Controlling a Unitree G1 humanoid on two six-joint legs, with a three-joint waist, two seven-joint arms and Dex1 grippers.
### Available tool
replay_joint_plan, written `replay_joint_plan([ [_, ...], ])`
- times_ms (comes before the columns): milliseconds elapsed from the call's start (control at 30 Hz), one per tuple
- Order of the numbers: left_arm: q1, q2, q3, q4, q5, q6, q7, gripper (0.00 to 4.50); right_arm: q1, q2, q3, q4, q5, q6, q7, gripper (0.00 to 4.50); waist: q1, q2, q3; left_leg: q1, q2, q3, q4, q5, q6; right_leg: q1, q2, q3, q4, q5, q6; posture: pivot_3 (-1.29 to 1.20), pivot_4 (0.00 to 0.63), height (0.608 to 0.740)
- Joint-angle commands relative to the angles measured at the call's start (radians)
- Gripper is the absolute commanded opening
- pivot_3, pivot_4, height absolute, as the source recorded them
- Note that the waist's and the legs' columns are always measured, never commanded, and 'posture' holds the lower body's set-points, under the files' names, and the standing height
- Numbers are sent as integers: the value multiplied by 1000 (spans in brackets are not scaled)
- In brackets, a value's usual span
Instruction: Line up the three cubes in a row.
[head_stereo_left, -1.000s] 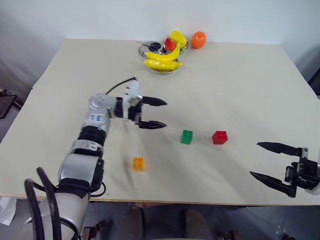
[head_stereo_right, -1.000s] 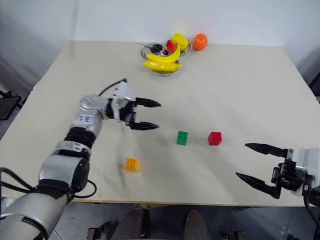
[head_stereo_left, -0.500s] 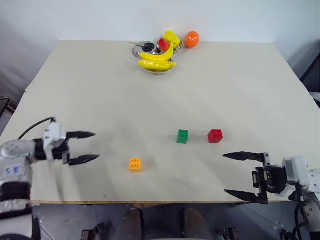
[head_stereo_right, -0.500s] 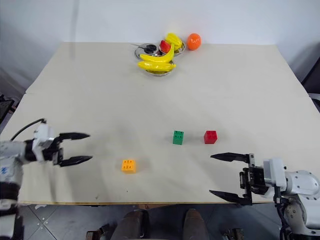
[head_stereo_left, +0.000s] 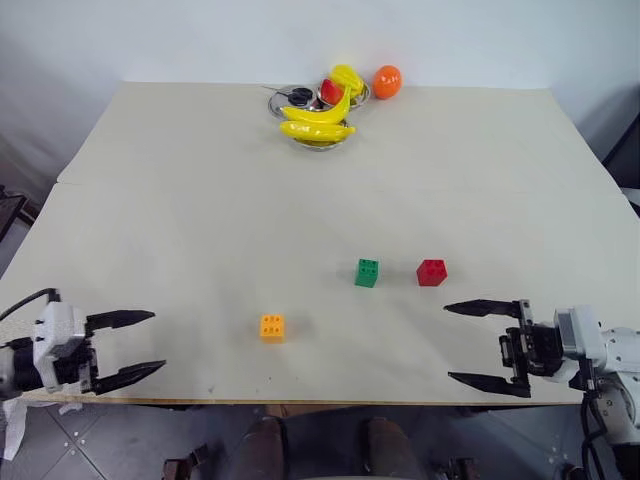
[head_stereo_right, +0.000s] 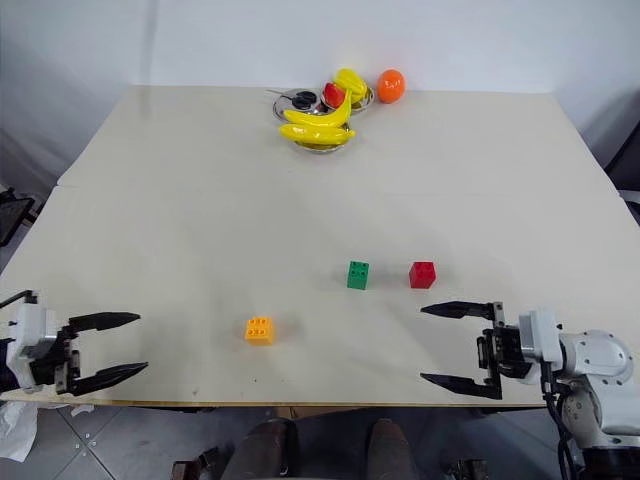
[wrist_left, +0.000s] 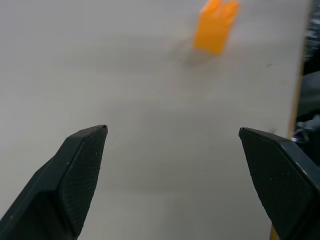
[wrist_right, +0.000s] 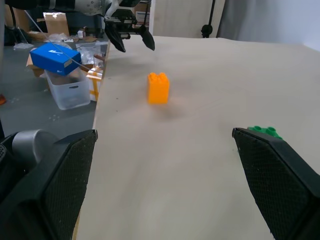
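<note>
Left pincer (head_stereo_left: 138, 347) is seen at the near left corner of the bench (head_stereo_left: 200, 180), spread wide, with nothing between its two black fingers; it is held over the bench edge and no brick is touched. Right pincer (head_stereo_left: 468, 343) is seen at the near right edge, likewise spread wide and empty, its fingers directed toward the middle of the bench.

The orange-yellow brick (head_stereo_left: 272, 327) is found near the front edge, left of centre, well apart from both pincers. In the left wrist view the orange-yellow brick is seen beyond the spread fingers, not between them. The green brick (head_stereo_left: 367, 273) is located farther back and to the right, with the red brick (head_stereo_left: 432, 272) just beside it on the right, a small gap being left between them. Green and red are level with each other; the orange-yellow brick is set nearer the front, out of their line. The red brick is nearest to the right pincer, but is not touched.

At the far edge, yellow bananas (head_stereo_left: 317, 128) are observed lying across a metal bowl (head_stereo_left: 318, 140), with an orange ball (head_stereo_left: 387, 81) near them.
</note>
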Motion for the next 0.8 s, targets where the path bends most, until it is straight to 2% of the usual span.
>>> replay_joint_plan([
  [33, -41, -30, -84, -98, -3, 31, 43, 4487, 14, -43, 6, 44, 23, -67, 66, 4500, -2, 0, 0, 0, 0, 0, 0, 0, 0, 0, 0, 0, 0, 0, 0, 0, 150, 740],
  [200, -154, -146, -270, -64, 60, -2, 71, 4487, 42, -73, -15, 107, 42, -107, 66, 4500, -2, 1, 0, 1, 0, 0, 0, 0, 0, 0, 0, 0, 0, 0, 0, 0, 150, 740],
  [400, -233, -213, -377, 56, 136, -77, 85, 4487, 46, -67, -39, 125, 41, -120, 66, 4500, -3, 1, 0, 1, 0, 2, 1, 2, -4, 0, 1, 0, 0, 0, 0, 0, 150, 740],
  [533, -282, -243, -367, 106, 139, -95, 133, 3628, 54, -57, -51, 117, 36, -117, 66, 4500, 2, 1, -1, 1, 0, 1, 2, 2, -3, 0, 1, 1, 1, 0, 1, 0, 150, 740],
  [767, -334, -232, -385, 106, 121, -60, 94, 1478, 82, -45, -79, 93, 20, -106, 55, 4500, 2, 1, 0, 1, 0, 2, 2, 2, -4, 0, 0, 1, 0, 0, 1, 0, 150, 740],
  [800, -352, -235, -391, 105, 121, -53, 90, 1473, 85, -44, -82, 90, 19, -105, 52, 4500, 2, 1, 0, 1, 0, 1, 2, 2, -4, 1, 0, 1, 0, 0, 1, 0, 150, 740],
])
